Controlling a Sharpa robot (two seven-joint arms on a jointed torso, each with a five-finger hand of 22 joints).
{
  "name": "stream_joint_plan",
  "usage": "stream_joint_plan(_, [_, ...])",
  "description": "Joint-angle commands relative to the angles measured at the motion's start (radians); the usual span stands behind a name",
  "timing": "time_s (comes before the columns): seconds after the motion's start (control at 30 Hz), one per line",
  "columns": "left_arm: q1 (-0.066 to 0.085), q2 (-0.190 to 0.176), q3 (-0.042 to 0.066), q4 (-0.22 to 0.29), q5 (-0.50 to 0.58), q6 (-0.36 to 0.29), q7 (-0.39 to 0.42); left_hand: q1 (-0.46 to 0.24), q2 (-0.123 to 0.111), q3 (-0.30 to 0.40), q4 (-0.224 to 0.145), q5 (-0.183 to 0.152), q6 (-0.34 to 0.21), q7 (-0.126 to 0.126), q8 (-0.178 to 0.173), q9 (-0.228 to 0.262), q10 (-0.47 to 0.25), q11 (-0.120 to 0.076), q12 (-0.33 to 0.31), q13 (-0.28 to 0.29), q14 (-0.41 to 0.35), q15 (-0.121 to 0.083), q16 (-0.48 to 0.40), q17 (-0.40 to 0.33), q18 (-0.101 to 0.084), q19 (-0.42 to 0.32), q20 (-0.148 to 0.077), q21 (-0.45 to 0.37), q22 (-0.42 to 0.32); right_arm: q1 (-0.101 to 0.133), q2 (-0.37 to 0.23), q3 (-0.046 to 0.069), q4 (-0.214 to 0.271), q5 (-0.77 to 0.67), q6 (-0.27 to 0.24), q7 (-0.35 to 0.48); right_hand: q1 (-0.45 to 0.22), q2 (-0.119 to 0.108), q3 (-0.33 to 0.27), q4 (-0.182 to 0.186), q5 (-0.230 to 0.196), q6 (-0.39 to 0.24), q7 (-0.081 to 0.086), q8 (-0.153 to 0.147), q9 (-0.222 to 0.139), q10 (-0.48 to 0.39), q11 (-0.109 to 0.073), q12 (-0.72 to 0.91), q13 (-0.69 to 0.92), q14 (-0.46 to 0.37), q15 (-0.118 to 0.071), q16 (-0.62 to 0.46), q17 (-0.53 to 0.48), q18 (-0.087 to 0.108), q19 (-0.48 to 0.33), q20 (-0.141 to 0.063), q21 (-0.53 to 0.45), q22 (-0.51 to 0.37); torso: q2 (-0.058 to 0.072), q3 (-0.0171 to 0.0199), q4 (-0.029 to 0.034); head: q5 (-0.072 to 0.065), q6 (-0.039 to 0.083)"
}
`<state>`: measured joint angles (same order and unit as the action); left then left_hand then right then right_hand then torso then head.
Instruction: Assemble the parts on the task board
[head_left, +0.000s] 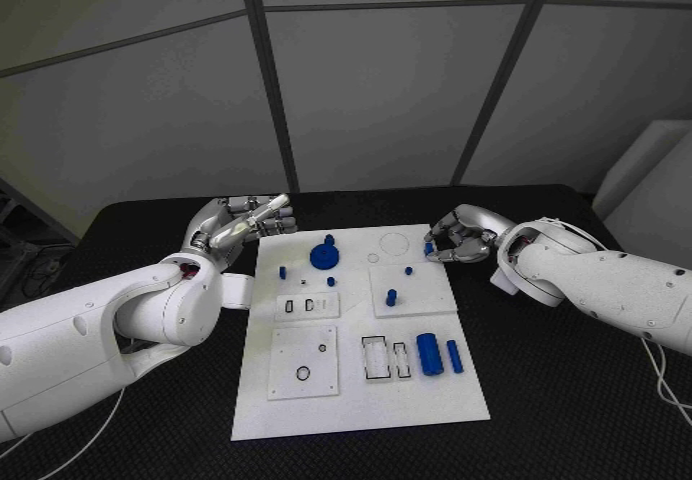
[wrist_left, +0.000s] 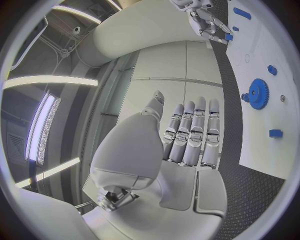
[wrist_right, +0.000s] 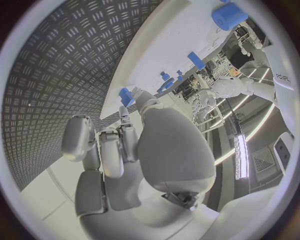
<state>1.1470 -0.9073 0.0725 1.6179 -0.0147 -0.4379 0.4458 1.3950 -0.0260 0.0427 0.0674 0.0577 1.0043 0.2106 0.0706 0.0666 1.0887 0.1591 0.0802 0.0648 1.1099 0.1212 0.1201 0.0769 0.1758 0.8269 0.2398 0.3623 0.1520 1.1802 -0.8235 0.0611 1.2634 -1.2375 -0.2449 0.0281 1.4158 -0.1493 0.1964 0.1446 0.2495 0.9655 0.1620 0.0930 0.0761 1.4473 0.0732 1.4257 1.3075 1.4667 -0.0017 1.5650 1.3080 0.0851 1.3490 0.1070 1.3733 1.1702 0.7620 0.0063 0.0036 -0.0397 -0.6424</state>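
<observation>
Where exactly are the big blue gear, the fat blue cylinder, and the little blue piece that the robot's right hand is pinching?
blue gear (head_left: 323, 256): head view, middle of its toothed disc.
blue cylinder (head_left: 430, 353): head view, middle of its side.
small blue piece (head_left: 428, 248): head view, its visible face at the right hand (head_left: 459, 240) fingertips.

Parts (head_left: 430, 353) on task board (head_left: 433, 420), between hands.
</observation>
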Motion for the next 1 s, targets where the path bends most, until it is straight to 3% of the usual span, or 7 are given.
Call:
stream_joint_plan(0.03, [0.001, 0.000, 0.001, 0.001, -0.008, 0.010, 0.004, -0.003, 0.007, 0.000, -0.004, -0.006, 0.006, 0.003, -0.002, 0.000, 0.009, 0.001, -0.003, 0.001, 0.008, 0.001, -0.005, 0.001, 0.008, 0.009, -0.001, 0.007, -0.001, 0.001, 0.002, 0.000, -0.004, -0.004, 0.014, -0.006, 0.001, 0.007, -0.001, -0.002, 0.007, 0.007, -0.002, 0.006, 0.001, 0.004, 0.000, 0.007, 0.096, 0.104, 0.002, 0.006, 0.263, -0.005, 0.004, 0.001, 0.004, 0.001, 0.000, 0.0007, -0.0002, -0.001, 0.000])
stream_joint_plan(0.33, [0.001, -0.002, 0.001, 0.002, -0.008, 0.010, 0.003, -0.003, 0.007, 0.000, -0.004, -0.006, 0.006, 0.003, -0.002, 0.000, 0.009, 0.001, -0.003, 0.001, 0.008, 0.001, -0.005, 0.001, 0.008, 0.009, -0.001, 0.007, -0.001, 0.001, 0.007, 0.000, -0.009, -0.017, 0.013, -0.016, 0.004, 0.026, 0.009, -0.005, 0.009, 0.023, -0.003, 0.009, 0.001, 0.006, -0.001, 0.009, 0.099, 0.104, 0.002, 0.006, 0.263, -0.006, 0.008, 0.001, 0.007, 0.006, 0.001, 0.0009, 0.0004, -0.003, -0.004])
stream_joint_plan(1.0, [0.001, -0.003, 0.001, 0.007, -0.008, 0.010, 0.002, -0.001, 0.009, 0.001, -0.006, -0.006, 0.007, 0.003, -0.003, 0.000, 0.009, 0.002, -0.004, 0.000, 0.009, 0.001, -0.006, 0.001, 0.008, 0.009, -0.002, 0.007, -0.001, 0.001, 0.025, 0.000, -0.020, -0.020, 0.012, -0.030, -0.001, 0.042, 0.022, -0.006, 0.001, 0.055, -0.011, 0.019, 0.002, 0.009, -0.006, 0.013, 0.104, 0.104, -0.002, 0.006, 0.263, -0.007, 0.011, -0.002, 0.010, 0.012, 0.000, 0.0015, 0.0002, -0.003, -0.010])
